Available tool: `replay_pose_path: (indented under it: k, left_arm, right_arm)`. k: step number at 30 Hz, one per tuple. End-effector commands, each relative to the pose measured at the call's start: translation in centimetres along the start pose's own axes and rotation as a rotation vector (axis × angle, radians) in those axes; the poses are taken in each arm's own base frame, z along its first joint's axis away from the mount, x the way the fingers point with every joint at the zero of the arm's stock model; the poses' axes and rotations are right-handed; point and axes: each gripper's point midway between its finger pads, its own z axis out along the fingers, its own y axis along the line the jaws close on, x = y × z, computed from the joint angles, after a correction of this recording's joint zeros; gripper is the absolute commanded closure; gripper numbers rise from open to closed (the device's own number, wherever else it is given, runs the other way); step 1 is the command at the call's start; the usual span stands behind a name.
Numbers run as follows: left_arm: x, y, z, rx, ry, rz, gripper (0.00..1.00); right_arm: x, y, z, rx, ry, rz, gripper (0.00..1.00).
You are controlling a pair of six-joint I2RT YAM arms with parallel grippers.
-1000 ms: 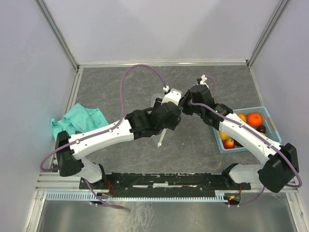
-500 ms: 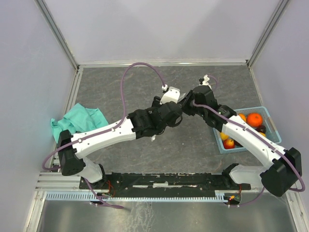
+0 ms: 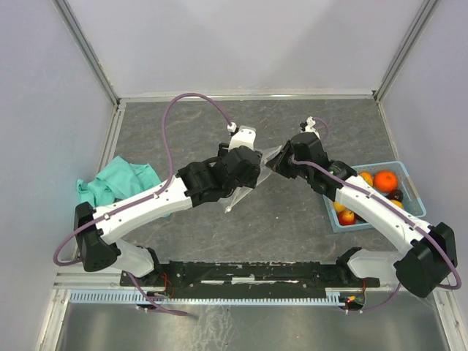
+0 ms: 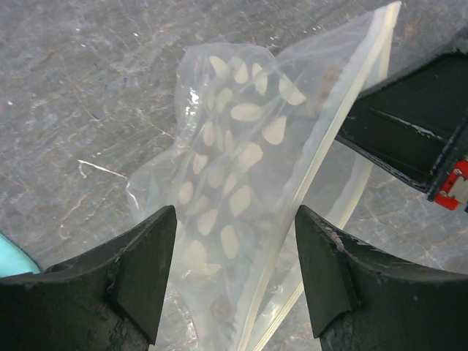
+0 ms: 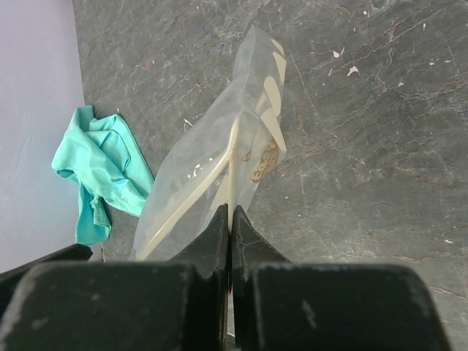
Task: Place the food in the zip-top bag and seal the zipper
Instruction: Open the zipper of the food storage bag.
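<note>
Fingers first. Left fingers stand wide, one either side of the zip-top bag, and I see neither one pressing it. Right fingers are pinched tight on the zipper at the bag's edge.

Position: in the top view the bag hangs between the two wrists at mid-frame, and its lower corner trails toward the lower left. I cannot tell whether that corner touches the counter.

Edges: the food sits in a blue basket at the right of the frame, close to the right wall and partly under the right forearm. A teal cloth lies bunched at the left edge, beside the left wall. Both are well apart from the bag.

Room: bare grey counter shows above the wrists up to the back wall, and again below the bag toward the arm bases.

Markings: the bag carries rows of white dots. A brownish print near the zipper is too blurred for me to read.
</note>
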Motion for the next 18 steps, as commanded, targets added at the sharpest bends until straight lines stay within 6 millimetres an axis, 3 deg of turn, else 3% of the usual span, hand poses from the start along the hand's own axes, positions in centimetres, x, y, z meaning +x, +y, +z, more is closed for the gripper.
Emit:
replay_pose_path:
  k: [1, 7, 12, 18]
  left_arm:
    - [-0.1, -1.8, -0.1, 0.083, 0.013, -0.064, 0.27]
    - [1.6, -1.8, 1.1, 0.059, 0.055, -0.029, 0.28]
    - [3.3, -0.9, 2.2, -0.006, 0.102, 0.042, 0.35]
    - [3.3, 0.7, 2.2, -0.086, 0.099, 0.085, 0.45]
  right_arm:
    - [-0.9, 0.8, -0.9, -0.04, -0.038, -0.011, 0.98]
    - [-0.7, 0.8, -1.0, -0.045, -0.034, -0.008, 0.99]
    - [-0.4, 0.7, -1.0, -0.044, -0.023, -0.02, 0.98]
    - [0.1, 0.5, -0.7, -0.041, 0.0, -0.04, 0.98]
